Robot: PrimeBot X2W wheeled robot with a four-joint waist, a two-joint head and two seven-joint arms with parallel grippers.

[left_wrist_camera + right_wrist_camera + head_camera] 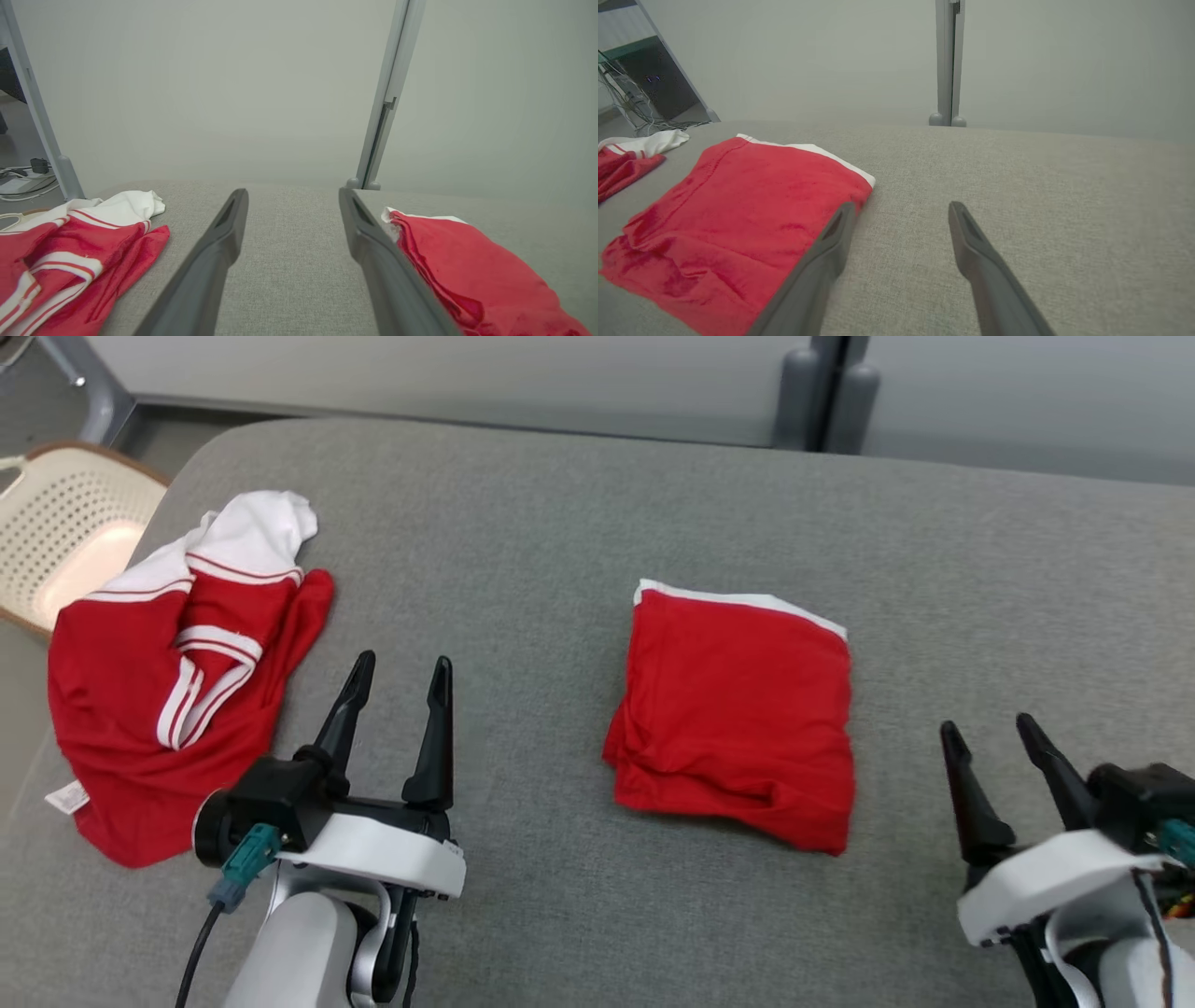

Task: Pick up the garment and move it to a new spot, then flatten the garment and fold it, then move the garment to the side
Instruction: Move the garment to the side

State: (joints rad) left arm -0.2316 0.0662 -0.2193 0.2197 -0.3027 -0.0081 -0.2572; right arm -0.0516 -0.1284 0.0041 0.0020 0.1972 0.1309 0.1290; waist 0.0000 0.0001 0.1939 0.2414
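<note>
Folded garment (733, 714) lies between left gripper (403, 661) and right gripper (988, 725), slightly ahead of both. Both grippers are wide and empty, clear of it, probably because the fold looks done and only the side move remains. A crumpled shirt (177, 681) sits left of the left gripper.

**Head view:** from high above, looking forward and steeply down on the grey padded surface (560, 504), set far enough back to take in the left gripper (404, 661) and the right gripper (988, 723). **Wrist views:** each sits low and close over the surface, looking almost level along its own fingers toward the pale partition wall (1064, 60) and its grey post (383, 107). All three views share the folded red garment (738, 719), at the right of the left wrist view and the left of the right wrist view, and the crumpled red-and-white garment (159, 691).
</note>
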